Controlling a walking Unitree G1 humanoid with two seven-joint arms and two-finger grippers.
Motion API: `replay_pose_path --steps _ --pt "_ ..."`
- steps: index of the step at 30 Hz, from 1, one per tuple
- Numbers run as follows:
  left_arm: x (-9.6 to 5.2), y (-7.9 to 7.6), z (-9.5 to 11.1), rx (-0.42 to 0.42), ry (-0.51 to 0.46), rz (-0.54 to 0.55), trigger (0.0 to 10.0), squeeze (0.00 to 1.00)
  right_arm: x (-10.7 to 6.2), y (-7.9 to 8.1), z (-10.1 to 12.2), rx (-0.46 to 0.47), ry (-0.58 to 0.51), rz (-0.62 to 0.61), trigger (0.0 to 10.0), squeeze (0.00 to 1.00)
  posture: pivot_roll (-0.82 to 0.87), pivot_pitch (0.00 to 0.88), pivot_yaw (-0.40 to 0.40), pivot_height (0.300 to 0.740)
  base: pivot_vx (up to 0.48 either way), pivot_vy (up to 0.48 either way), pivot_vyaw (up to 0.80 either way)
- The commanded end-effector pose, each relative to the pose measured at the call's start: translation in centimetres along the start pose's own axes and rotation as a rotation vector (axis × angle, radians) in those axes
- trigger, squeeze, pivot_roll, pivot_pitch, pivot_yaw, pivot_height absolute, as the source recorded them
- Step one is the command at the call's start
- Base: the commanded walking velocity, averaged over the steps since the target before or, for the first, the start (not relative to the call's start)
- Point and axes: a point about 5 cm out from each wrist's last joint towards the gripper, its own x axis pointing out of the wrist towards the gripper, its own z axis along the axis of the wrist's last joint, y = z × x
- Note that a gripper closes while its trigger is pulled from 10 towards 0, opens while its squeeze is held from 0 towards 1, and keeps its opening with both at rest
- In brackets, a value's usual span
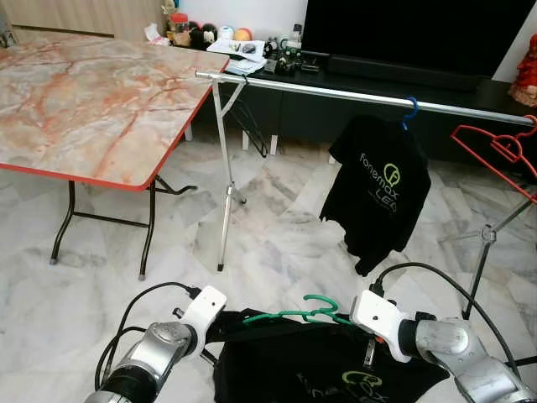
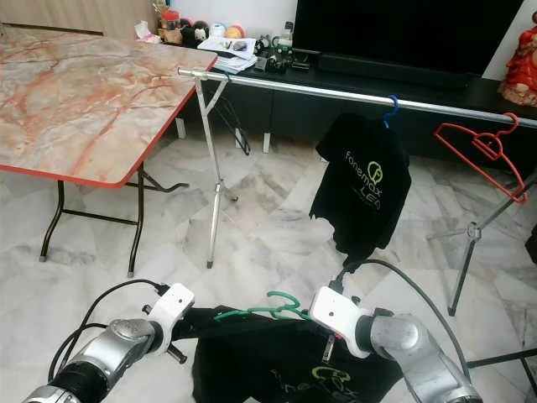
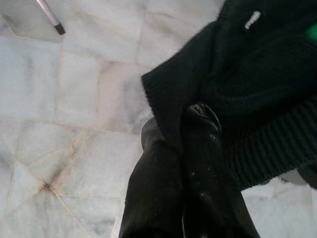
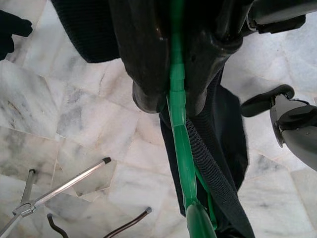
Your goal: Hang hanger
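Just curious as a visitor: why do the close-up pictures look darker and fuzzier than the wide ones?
Head views: sharp, evenly lit, soft glare on the floor. Left wrist view: the end effector is a near, blurry black mass against the shirt. Right wrist view: the green hanger runs close to the lens, soft-edged.

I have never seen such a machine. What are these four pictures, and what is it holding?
This is a walking humanoid robot with two silver arms. The two wide pictures come from cameras on its head, looking down and forward. The other two come from cameras on its wrists. The left end effector is closed on the edge of a black shirt. The right end effector is closed on the green hanger inside that shirt. Ahead stands a metal clothes rail, where another black shirt hangs on a blue hanger and an empty red hanger hangs further right. A marble-patterned table stands to the left.
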Motion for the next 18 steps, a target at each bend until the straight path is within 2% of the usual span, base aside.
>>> replay_pose_path --steps 1,3,7,8,9,15,17,18 --pt "-2.4 3.5 -7.8 0.034 0.343 0.116 0.0 0.00 -4.4 -5.1 -0.3 0.068 -0.018 -0.301 10.0 0.00 0.06 0.099 -0.068 0.740 0.000 0.000 0.00" --pt "-2.5 3.2 -8.4 0.077 0.380 0.081 0.0 0.00 -4.6 -5.6 0.1 0.096 -0.064 -0.339 10.0 0.00 0.06 0.099 -0.068 0.740 0.000 0.000 0.00" --pt "-3.0 3.5 -9.6 0.188 0.466 0.102 0.0 0.00 -5.1 -6.8 0.7 0.138 -0.114 -0.419 10.0 0.00 0.05 0.099 -0.066 0.740 0.000 0.000 0.00" --pt "-3.0 3.5 -9.6 0.188 0.466 0.102 0.0 0.00 -5.1 -6.8 0.7 0.138 -0.114 -0.419 10.0 0.00 0.05 0.099 -0.066 0.740 0.000 0.000 0.00" --pt "-3.2 3.6 -10.3 0.228 0.510 0.105 0.0 0.00 -5.5 -7.3 0.8 0.150 -0.124 -0.459 10.0 0.00 0.05 0.099 -0.067 0.740 0.000 0.000 0.00" --pt "-3.3 3.3 -10.8 0.227 0.525 0.076 0.0 0.00 -5.7 -7.9 1.1 0.213 -0.180 -0.510 10.0 0.00 0.06 0.101 -0.067 0.740 0.000 0.000 0.00" --pt "-3.3 3.2 -10.8 0.221 0.526 0.060 0.0 0.00 -5.8 -8.0 1.5 0.249 -0.222 -0.514 10.0 0.00 0.06 0.102 -0.068 0.740 0.000 0.000 0.00" --pt "-3.3 3.0 -10.9 0.222 0.528 0.044 0.0 0.00 -5.8 -8.2 1.8 0.297 -0.269 -0.514 10.0 0.00 0.06 0.101 -0.067 0.740 0.000 0.000 0.00"
